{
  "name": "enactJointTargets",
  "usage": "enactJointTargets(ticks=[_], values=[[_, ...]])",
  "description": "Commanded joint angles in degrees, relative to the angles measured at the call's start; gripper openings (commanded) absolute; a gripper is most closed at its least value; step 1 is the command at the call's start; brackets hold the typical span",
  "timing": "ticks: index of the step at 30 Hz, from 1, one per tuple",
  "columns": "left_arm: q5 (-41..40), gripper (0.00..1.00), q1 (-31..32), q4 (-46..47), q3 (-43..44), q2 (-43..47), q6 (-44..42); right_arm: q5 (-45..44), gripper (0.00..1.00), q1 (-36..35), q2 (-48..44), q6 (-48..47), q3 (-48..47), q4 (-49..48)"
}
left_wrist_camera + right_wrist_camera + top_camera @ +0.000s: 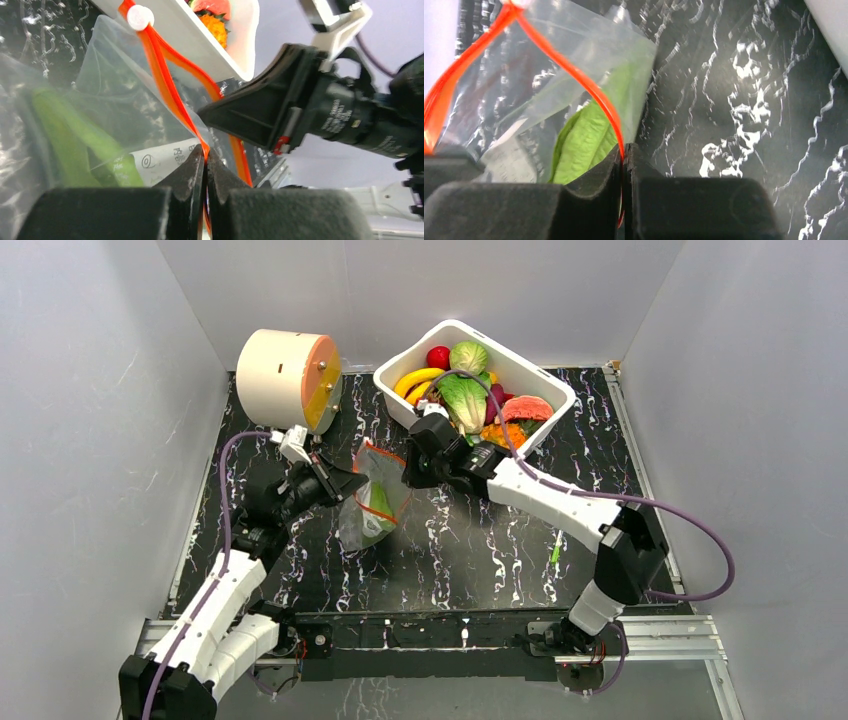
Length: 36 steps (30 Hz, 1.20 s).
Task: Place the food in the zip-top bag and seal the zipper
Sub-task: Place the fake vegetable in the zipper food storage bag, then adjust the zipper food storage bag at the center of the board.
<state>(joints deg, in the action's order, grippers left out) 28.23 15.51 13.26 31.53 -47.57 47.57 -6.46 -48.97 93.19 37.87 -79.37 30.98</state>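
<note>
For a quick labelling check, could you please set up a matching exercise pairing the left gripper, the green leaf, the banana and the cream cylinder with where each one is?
Things:
1. left gripper
2. green leaf
3. banana
4. cream cylinder

Places or states:
A. in the white tub
B. inside the zip-top bag
C. on its side, left of the tub
D. shut on the zipper

Pairs: 1-D, 2-B, 3-A, 4-C.

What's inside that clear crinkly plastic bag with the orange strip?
A green toy leaf shows through the clear crinkly bag. Black gripper fingers cover its lower part, so other contents cannot be told.
</note>
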Motion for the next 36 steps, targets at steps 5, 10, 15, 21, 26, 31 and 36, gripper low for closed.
enactJointTargets(ticks=[5, 10, 15, 21, 26, 31, 36], values=[[-17.29, 0.0, 0.07, -31.09, 18.43, -2.79, -24.4, 5.37, 0.0, 0.1, -14.06, 0.62, 9.41, -27.13], [-14.53, 0.0, 0.09, -27.62, 16.12, -0.31, -25.92, 4.82, 0.0, 0.02, -14.04, 3.59, 11.61, -27.78], [-8.15, 0.0, 0.06, -22.35, 15.05, 0.89, -36.0, 6.23, 0.0, 0.04, -11.65, 6.13, 12.65, -27.33], [-11.96, 0.0, 0.13, -24.24, 17.38, -0.88, -43.67, 4.73, 0.0, 0.02, -9.11, 8.05, 12.45, -26.83], [-11.13, 0.0, 0.09, -20.83, 16.93, -1.37, -47.13, 3.86, 0.14, 0.02, -7.3, 6.41, 9.76, -23.01], [-7.56, 0.0, 0.05, -15.47, 13.51, 0.18, -47.62, -2.51, 0.37, 0.25, -5.74, -2.5, 2.83, -12.28], [-6.09, 0.0, 0.09, -10.78, 12.07, 1.15, -47.65, -5.51, 0.51, 2.75, -5.73, -8.86, -2.34, -6.51]])
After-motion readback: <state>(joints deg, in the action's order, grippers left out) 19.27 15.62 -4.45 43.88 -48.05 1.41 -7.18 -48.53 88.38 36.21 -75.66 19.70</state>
